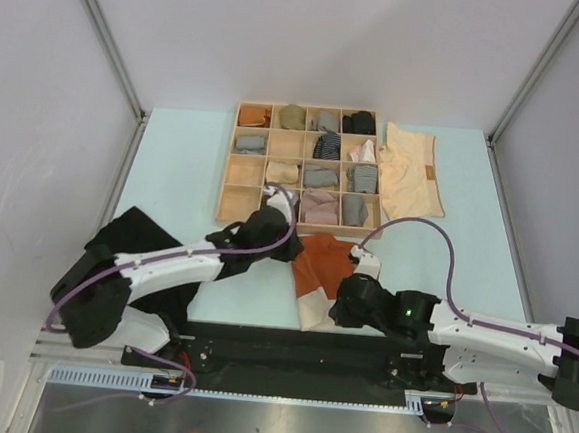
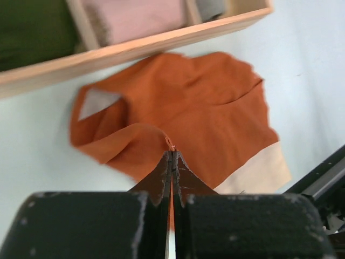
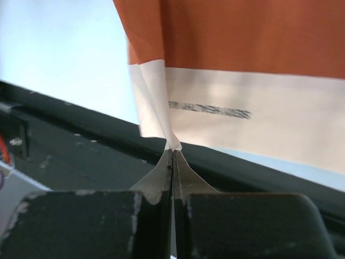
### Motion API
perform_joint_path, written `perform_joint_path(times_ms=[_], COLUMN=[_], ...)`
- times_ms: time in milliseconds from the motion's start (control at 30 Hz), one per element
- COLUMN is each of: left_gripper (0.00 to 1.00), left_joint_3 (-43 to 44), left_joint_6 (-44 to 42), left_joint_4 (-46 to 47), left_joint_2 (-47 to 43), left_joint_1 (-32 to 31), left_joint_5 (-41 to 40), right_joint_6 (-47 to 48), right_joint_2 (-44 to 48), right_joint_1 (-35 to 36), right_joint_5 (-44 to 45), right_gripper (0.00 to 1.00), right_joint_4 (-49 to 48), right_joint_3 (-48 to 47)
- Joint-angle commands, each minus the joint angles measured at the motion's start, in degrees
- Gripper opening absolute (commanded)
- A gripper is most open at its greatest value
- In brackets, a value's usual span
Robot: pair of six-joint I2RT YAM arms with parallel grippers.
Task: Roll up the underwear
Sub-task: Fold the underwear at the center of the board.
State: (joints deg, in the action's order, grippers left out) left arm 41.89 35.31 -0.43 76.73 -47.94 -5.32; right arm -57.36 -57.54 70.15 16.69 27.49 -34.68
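The rust-orange underwear (image 1: pixel 324 262) lies on the table just in front of the box, its pale waistband (image 1: pixel 314 314) towards the arms. My left gripper (image 1: pixel 289 245) is shut on a raised fold of its orange edge (image 2: pixel 171 151). My right gripper (image 1: pixel 346 303) is shut on a corner of the waistband (image 3: pixel 173 150) and lifts it. The orange cloth (image 2: pixel 205 108) spreads beyond the left fingers, and the waistband (image 3: pixel 259 124) hangs across the right wrist view. The black underwear (image 1: pixel 133 232) lies at the left, partly under my left arm. The cream underwear (image 1: pixel 409 171) lies right of the box.
A wooden compartment box (image 1: pixel 226 186) holds several small rolled cloth bundles behind the orange garment; its front wall shows in the left wrist view (image 2: pixel 135 48). The black base rail (image 1: pixel 290 342) runs along the near table edge, close under the waistband.
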Motion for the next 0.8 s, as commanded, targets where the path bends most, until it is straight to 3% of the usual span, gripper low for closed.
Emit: perform_joint_path(times_ms=[0, 367, 767], left_gripper=[0.00, 0.00, 0.00], left_joint_3=[8.5, 23.2, 31.4], left_joint_6=[-2.3, -4.0, -6.1], left_joint_4=[5.2, 6.8, 6.8], left_joint_2=[7.6, 25.4, 33.0], left_joint_1=[-3.4, -8.0, -9.8], left_joint_5=[2.9, 7.0, 9.8], right_joint_6=[-5.1, -11.2, -12.8], right_joint_2=[3.3, 5.6, 7.7], right_joint_1=[-1.7, -4.5, -7.7], right_joint_5=[3.1, 6.6, 9.0], right_gripper=[0.00, 0.00, 0.00], right_joint_4=[11.1, 24.9, 31.8], right_joint_3=[0.2, 0.0, -1.4])
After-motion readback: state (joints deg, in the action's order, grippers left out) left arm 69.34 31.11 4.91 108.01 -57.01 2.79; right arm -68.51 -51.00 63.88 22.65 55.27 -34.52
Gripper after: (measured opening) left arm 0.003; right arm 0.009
